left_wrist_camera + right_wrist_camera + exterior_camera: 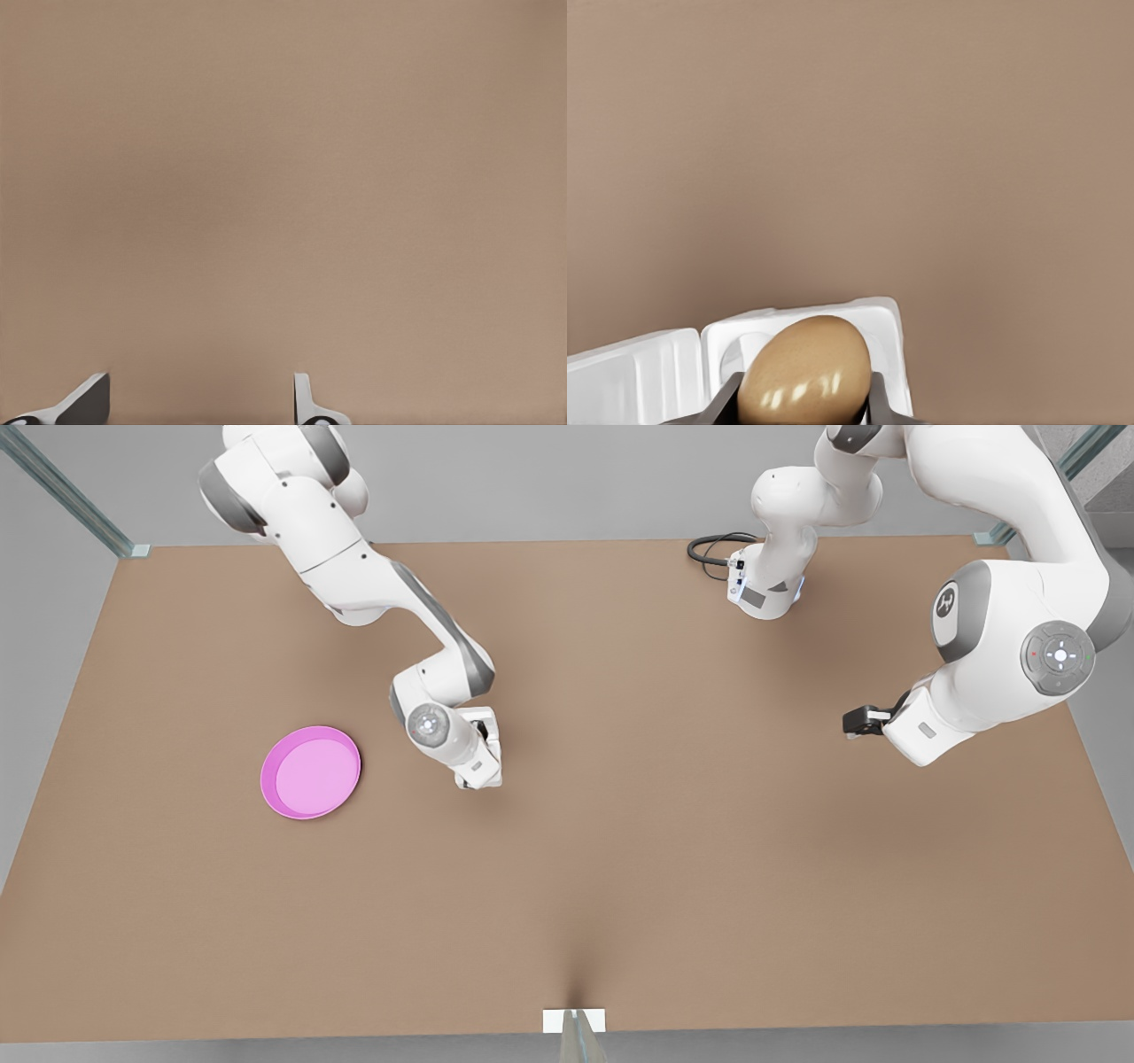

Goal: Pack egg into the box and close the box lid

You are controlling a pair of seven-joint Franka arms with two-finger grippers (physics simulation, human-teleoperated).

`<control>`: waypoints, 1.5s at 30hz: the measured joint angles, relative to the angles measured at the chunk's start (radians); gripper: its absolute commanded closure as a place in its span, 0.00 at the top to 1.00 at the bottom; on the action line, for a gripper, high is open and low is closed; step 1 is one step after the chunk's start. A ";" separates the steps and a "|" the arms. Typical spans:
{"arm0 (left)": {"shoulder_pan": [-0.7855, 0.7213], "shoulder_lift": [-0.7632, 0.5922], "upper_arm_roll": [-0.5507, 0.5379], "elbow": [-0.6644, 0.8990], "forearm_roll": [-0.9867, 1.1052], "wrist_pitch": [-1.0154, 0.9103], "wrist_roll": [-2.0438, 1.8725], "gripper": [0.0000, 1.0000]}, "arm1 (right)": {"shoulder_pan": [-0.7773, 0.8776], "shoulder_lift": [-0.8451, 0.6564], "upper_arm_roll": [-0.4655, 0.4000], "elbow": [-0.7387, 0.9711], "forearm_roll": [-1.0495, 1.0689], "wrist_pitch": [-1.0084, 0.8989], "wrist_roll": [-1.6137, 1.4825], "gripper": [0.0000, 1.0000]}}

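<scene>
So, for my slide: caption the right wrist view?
Right gripper holds the open box with the egg inside.

egg [804, 370] glossy tan | box [815, 341] white | plate [310, 771] pink | table [620, 824] brown

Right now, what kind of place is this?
Likely a simulated tabletop test cell: bare brown table, two Franka arms, a pink plate. Right gripper holds the box with the egg inside; left gripper hangs open.

Soft even light, faint arm shadows on table [620, 868], sharp
</scene>
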 measured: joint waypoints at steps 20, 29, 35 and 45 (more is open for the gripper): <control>0.000 0.003 0.001 0.000 0.000 -0.003 0.001 1.00 | -0.089 -0.114 0.001 0.036 0.004 -0.061 0.162 1.00; -0.317 0.090 -0.034 0.006 -0.074 -0.042 -0.011 0.21 | -0.322 -0.325 -0.119 0.374 -0.119 -0.376 0.489 1.00; -0.783 0.262 -0.076 0.012 -0.260 0.057 -0.130 0.21 | -0.367 -0.273 -0.186 0.480 -0.166 -0.499 0.680 1.00; -0.958 0.564 -0.090 0.175 -0.292 0.384 -0.395 0.21 | -0.377 -0.257 -0.228 0.504 -0.182 -0.558 0.887 1.00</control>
